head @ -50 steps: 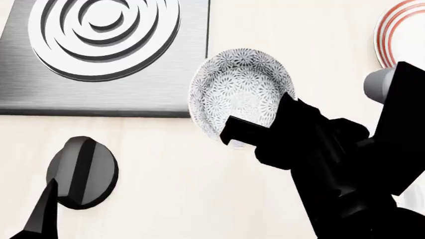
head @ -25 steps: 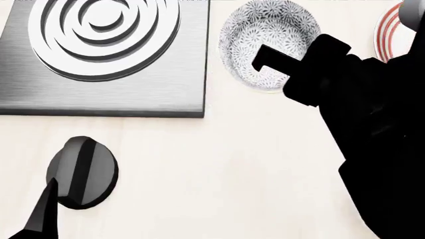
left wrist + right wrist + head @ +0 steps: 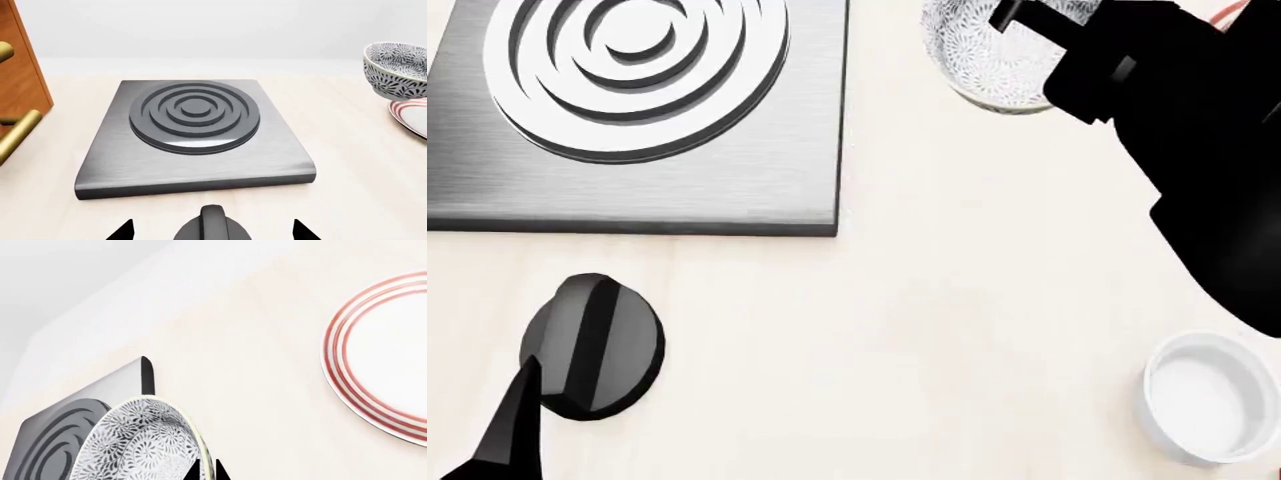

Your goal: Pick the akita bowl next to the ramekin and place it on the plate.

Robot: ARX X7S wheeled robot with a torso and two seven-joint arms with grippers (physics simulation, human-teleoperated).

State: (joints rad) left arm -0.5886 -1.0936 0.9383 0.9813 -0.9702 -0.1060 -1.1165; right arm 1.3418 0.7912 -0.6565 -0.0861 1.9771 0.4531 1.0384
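Observation:
The akita bowl (image 3: 981,60), grey-and-white floral inside and out, hangs tilted above the counter at the far right of the head view. My right gripper (image 3: 207,471) is shut on its rim (image 3: 193,440), one finger inside and one outside. The arm (image 3: 1174,130) covers the bowl's right side. From the left wrist the bowl (image 3: 397,70) shows just above the edge of the plate (image 3: 410,112). The plate (image 3: 380,355), white with red rings, lies flat and bare beyond the bowl. The ramekin (image 3: 1214,410), plain white, stands alone at the near right. My left gripper (image 3: 213,232) is open above a dark knob.
A steel burner slab (image 3: 627,110) with raised concentric rings fills the far left. The round dark knob (image 3: 594,345) sits in front of it under my left fingers (image 3: 507,430). A wooden cabinet with brass handles (image 3: 20,75) stands left of the slab.
My right gripper has carried the bowl away from me and rightward, toward the plate. The arm's shift has uncovered the ramekin at the near right. The left arm has stayed still.

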